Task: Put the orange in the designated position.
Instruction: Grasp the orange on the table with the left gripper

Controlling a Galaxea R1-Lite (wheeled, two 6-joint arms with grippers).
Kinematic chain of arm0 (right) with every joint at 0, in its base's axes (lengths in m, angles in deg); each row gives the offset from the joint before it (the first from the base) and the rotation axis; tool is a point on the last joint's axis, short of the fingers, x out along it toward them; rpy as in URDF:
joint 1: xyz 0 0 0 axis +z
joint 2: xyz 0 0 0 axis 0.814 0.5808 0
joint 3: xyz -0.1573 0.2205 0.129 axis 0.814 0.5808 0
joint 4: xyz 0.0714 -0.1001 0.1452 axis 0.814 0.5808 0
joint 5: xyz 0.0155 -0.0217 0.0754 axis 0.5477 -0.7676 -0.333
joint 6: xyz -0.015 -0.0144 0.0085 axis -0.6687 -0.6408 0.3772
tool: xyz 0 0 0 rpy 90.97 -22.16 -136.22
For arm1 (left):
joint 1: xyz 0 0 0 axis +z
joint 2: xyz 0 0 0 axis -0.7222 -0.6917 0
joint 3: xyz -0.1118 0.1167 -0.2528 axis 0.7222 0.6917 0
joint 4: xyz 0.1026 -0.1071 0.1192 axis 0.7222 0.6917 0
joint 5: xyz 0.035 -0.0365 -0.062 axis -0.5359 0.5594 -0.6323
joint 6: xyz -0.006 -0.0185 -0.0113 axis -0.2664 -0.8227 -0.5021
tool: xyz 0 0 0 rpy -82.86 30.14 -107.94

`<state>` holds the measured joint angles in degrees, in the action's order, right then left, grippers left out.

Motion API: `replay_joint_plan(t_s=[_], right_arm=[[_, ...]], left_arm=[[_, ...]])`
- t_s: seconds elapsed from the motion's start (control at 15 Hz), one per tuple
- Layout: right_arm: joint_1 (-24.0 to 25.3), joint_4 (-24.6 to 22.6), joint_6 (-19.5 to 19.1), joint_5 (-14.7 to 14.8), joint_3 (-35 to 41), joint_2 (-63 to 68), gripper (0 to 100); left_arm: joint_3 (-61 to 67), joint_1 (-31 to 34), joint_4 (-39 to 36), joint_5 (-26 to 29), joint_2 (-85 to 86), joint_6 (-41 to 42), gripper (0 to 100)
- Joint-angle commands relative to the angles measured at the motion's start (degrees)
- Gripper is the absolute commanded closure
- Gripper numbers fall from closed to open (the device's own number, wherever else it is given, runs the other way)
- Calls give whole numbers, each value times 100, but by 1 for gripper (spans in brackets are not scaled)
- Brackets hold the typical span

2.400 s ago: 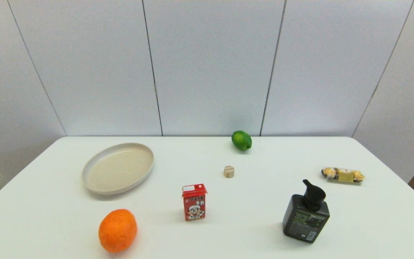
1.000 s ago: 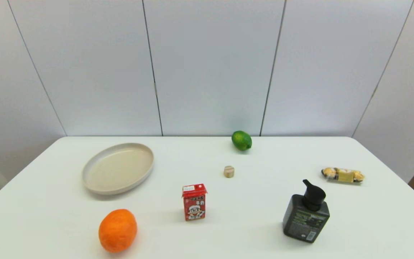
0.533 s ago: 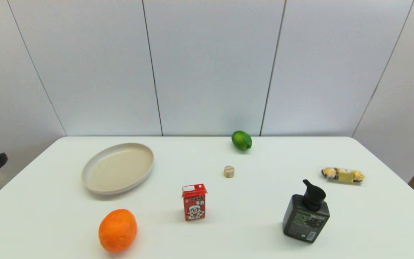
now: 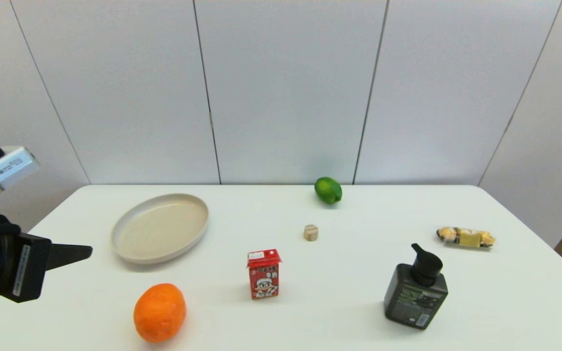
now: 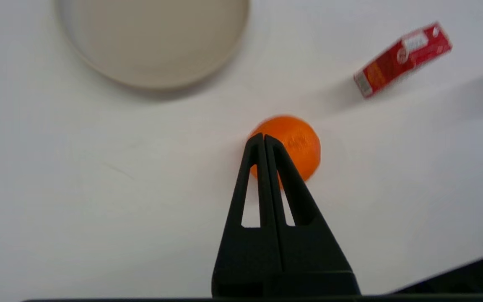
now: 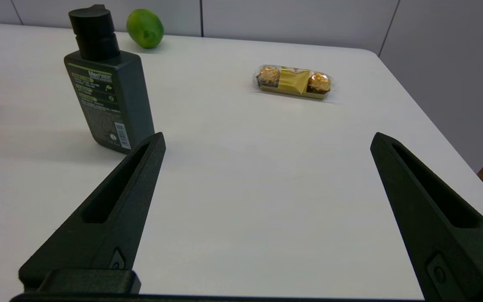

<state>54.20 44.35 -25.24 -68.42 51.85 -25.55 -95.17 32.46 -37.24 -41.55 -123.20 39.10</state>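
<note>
With the orange (image 4: 159,312) resting on the table just in front of the plate (image 4: 160,228), I must part the left gripper's (image 5: 264,140) pressed-together fingers before descending squarely over the fruit.

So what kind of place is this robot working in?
Probably a lab or test room, not a kitchen: a bare white table before plain grey wall panels, with unrelated items spread out, like an orange and a pump bottle.

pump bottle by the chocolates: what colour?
Dark grey-green pump bottle with a black pump top; the right wrist view shows it best.
</note>
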Motion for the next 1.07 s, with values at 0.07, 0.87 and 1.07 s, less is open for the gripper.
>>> replay_joint_plan(t_s=[0.07, 0.87, 1.07], right_arm=[[3, -1, -6, -2, 9, 7, 0], [3, -1, -6, -2, 9, 7, 0], [-6, -1, -6, -2, 9, 7, 0]], left_arm=[[-25, -240, 101, 4, -522, 4, 100], [-34, -328, 101, 136, -478, 39, 0], [-16, -328, 127, 136, -487, 48, 0]])
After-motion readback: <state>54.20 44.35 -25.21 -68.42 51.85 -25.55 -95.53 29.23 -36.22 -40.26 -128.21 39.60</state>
